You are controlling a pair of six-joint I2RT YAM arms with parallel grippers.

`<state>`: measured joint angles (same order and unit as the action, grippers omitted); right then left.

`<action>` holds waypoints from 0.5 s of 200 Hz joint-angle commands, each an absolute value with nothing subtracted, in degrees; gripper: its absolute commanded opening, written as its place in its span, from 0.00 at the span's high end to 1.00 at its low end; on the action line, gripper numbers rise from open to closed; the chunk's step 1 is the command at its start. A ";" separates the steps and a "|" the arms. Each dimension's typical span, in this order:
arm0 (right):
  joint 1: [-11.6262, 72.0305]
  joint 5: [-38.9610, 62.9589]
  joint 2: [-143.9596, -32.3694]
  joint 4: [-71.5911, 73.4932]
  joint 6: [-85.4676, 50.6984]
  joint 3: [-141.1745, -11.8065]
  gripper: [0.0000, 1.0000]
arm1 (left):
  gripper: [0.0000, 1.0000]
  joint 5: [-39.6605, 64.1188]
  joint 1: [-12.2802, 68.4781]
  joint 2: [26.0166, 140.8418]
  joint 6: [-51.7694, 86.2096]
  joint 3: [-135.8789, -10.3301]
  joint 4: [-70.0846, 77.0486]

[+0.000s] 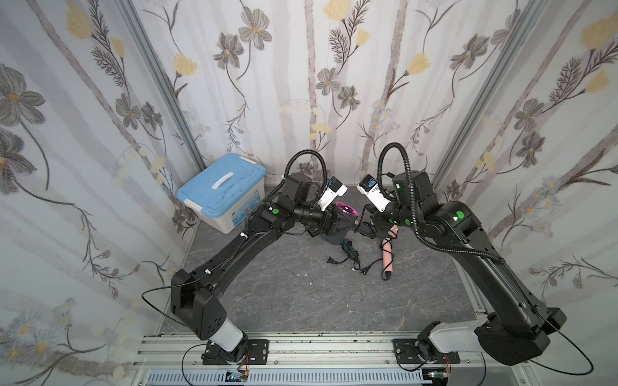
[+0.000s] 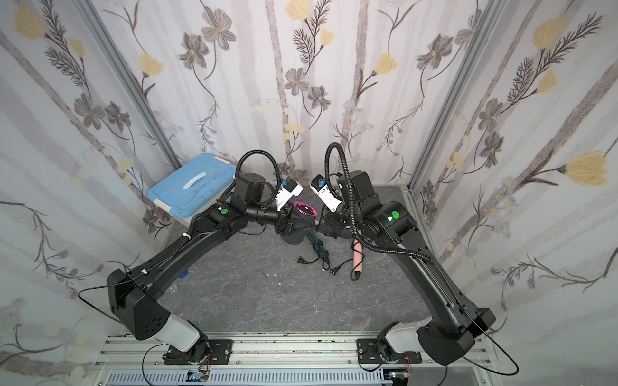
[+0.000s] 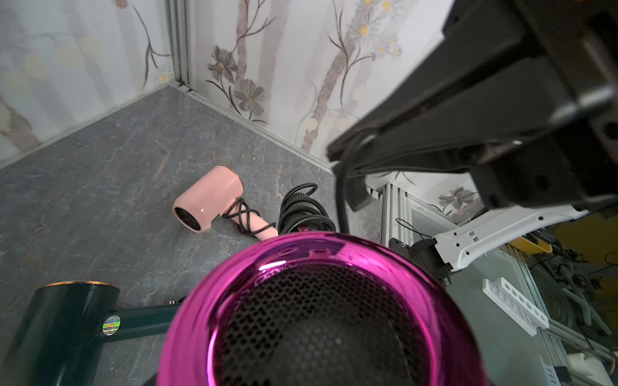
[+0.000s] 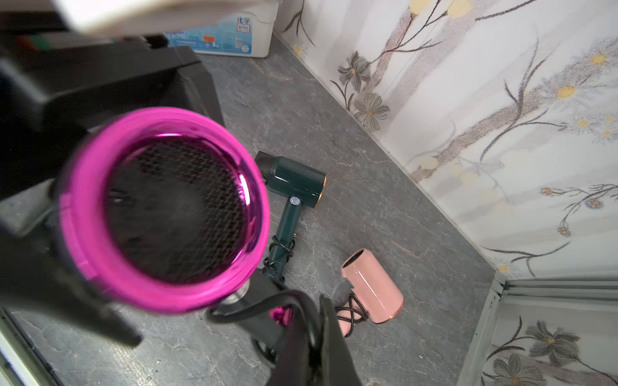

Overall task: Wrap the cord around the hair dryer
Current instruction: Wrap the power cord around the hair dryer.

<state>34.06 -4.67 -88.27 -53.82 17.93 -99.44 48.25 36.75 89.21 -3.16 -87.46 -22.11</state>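
Winding work looks to be in its middle stretch, as I read it. The left gripper (image 1: 329,223) is clamped on the barrel of the hair dryer (image 1: 346,211), holding it clear of the table (image 1: 301,294) towards the back, between the two arms, with its magenta-ringed grille turned up and out. The right gripper (image 1: 368,226) is just beside it, fingers pressed together on the black cord (image 4: 254,309) close to the handle. From the right wrist view the cord curls in one loop by the handle's lower end. How many turns already sit on the handle I cannot tell, since the barrel and the fingers hide most of it. Two other dryers lie on the table below, a green dryer (image 4: 294,183) and a pink dryer (image 4: 373,287), each with cord crossed round its handle, so this one seems the last to do. A blue-lidded box (image 1: 220,190) stands in the far corner, well apart. Next, I judge, the right arm must carry the pinched cord round the handle while the left holds the dryer steady. The cord needs enough tension that the loop lies snug, and the arms are very close, so they could easily knock together.
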 commanded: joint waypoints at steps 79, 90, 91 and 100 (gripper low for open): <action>29.12 9.98 -95.29 -41.62 27.32 -91.40 0.76 | 1.00 57.44 37.48 88.83 -8.83 -88.68 -30.59; 29.02 12.32 -95.23 -41.58 27.67 -89.48 0.73 | 1.00 59.22 36.76 89.64 -8.07 -88.47 -29.82; 29.06 12.49 -95.21 -41.58 27.68 -89.30 0.73 | 1.00 59.40 36.66 89.65 -7.90 -88.45 -29.67; 28.92 13.58 -95.16 -41.19 27.80 -87.48 0.72 | 1.00 61.09 36.06 90.37 -7.09 -88.16 -28.83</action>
<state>29.21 7.81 -94.87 -46.41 26.33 -90.45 52.25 37.17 89.27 -7.46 -88.58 -30.11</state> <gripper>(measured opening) 0.274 0.746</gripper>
